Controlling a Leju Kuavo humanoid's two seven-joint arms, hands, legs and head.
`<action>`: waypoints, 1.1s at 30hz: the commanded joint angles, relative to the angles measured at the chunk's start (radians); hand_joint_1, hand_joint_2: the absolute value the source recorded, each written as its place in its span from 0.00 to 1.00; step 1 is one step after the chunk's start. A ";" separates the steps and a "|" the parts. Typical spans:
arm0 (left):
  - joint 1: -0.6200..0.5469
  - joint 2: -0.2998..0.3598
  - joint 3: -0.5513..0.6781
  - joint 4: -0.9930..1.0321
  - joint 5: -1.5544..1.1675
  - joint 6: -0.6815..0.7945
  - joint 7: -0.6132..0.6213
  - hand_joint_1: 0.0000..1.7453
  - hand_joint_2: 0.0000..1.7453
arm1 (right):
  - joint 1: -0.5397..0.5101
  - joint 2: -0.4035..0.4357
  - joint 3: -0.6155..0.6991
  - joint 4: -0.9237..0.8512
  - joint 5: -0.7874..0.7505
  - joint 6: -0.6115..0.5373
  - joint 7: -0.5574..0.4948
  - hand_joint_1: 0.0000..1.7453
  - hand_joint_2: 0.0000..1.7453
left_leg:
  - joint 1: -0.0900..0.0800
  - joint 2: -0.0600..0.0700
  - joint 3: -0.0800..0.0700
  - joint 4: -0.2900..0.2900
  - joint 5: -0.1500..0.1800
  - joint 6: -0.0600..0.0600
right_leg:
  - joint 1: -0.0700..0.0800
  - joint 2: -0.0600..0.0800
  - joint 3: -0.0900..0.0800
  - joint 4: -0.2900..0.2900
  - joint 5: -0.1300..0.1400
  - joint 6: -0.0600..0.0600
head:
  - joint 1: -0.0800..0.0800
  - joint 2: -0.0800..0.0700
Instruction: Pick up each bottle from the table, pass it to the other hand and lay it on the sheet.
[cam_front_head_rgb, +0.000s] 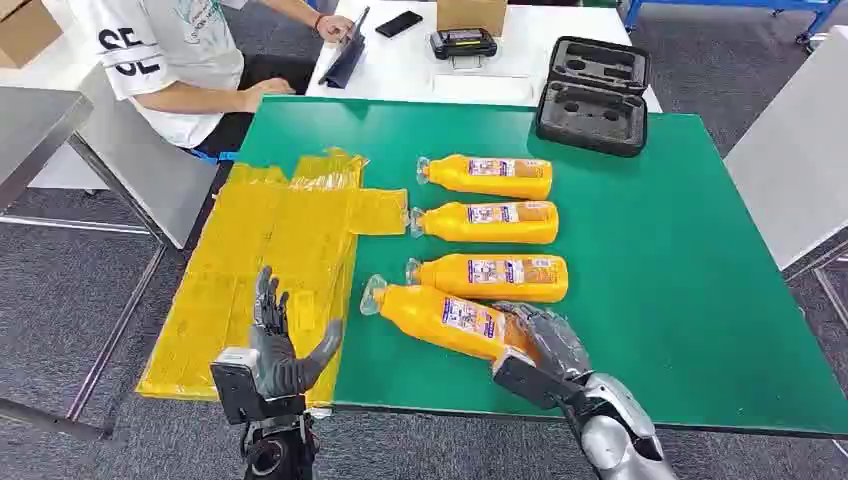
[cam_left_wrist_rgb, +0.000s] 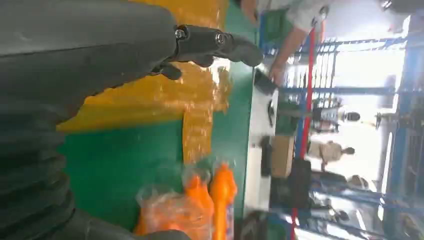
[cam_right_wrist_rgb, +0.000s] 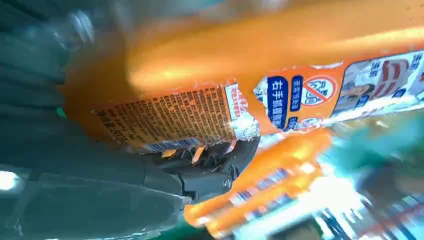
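Right hand: the right hand (cam_front_head_rgb: 540, 340) is closed around the base end of the nearest orange bottle (cam_front_head_rgb: 440, 318), close to the table's front edge; the right wrist view shows its dark fingers (cam_right_wrist_rgb: 220, 165) wrapped against the labelled body (cam_right_wrist_rgb: 200, 115).
Left hand: the left hand (cam_front_head_rgb: 280, 345) holds nothing, fingers apart and raised, over the near end of the yellow sheet (cam_front_head_rgb: 270, 260).
Held bottle: it lies aslant across the green table (cam_front_head_rgb: 700, 300), cap toward the sheet and the left hand, base in the right hand. Whether it is lifted clear or resting on the table I cannot tell.
Key relation: the bottle's long axis runs from the right hand toward the left, so the cap end is the free end nearest the waiting left hand; I judge the handover turns on closing that gap.
Other bottles: three more orange bottles (cam_front_head_rgb: 488, 277) (cam_front_head_rgb: 485, 222) (cam_front_head_rgb: 487, 177) lie side by side beyond it, caps toward the sheet, none on it.
Far side: a black foam-lined case (cam_front_head_rgb: 592, 95) sits at the far table edge; a seated person (cam_front_head_rgb: 170, 70) is at the white desk behind.
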 joint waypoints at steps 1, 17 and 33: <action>-0.022 0.045 0.016 -0.018 0.036 -0.047 0.016 0.00 1.00 | -0.028 0.073 -0.038 0.000 -0.010 -0.011 -0.016 1.00 1.00 | 0.000 0.002 0.006 -0.001 -0.002 -0.002 | 0.001 0.002 0.004 0.000 -0.002 -0.002 | 0.000 0.000; 0.003 0.085 0.016 -0.113 0.130 -0.160 0.018 0.00 1.00 | -0.016 0.086 -0.080 0.005 -0.019 -0.023 -0.033 1.00 1.00 | 0.000 0.001 0.004 -0.001 -0.001 -0.001 | 0.000 0.000 0.003 0.000 -0.001 -0.001 | 0.000 0.000; 0.032 0.122 0.056 -0.130 0.251 -0.481 0.120 0.00 1.00 | -0.012 0.146 -0.119 0.015 -0.042 -0.056 -0.136 1.00 1.00 | 0.000 0.003 0.006 -0.001 -0.002 -0.002 | 0.000 0.002 0.005 -0.001 -0.002 -0.002 | 0.000 0.000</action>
